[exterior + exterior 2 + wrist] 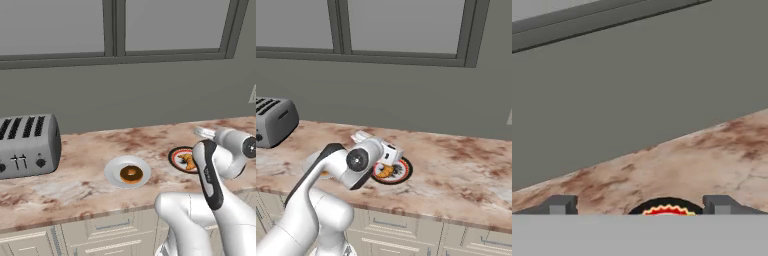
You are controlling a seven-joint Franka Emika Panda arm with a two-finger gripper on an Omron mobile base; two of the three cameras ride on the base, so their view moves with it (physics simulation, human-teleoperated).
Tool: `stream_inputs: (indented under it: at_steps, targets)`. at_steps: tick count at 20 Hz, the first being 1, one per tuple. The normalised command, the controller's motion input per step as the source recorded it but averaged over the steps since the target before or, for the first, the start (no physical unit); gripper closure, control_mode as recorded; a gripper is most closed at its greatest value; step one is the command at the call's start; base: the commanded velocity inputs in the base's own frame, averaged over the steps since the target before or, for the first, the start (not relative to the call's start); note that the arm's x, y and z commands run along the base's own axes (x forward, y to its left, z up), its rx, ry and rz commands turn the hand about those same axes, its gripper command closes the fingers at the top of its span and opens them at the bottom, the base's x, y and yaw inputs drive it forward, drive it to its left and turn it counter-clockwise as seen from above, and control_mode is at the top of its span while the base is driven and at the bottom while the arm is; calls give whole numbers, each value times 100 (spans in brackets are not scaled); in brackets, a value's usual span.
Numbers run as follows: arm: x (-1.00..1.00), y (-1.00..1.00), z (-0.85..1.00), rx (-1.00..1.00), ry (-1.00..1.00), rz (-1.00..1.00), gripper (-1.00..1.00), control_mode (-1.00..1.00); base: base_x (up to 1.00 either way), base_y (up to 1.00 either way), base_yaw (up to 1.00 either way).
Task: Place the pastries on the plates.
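Marbled counter [80, 175], round plates, glazed ring donut [131, 174]

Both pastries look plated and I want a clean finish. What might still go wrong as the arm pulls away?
1. The open gripper is raised well above the red-rimmed plate; a careless dip might clip its rim and shift the croissant.
2. The arm's elbow is well away from the white plate holding the donut; only a wide swing could knock it.
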Motion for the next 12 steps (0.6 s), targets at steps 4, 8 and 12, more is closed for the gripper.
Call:
stream_inputs:
  at_steps: [4,8,12]
  targets:
    - [-57,-21,74,0,-24,0,-100,-100,0,0,0]
    - [-58,-28,74,1,-20,0,-100,-100,0,0,0]
    - [-52,-30,77,1,-18,0,-100,-100,0,0,0]
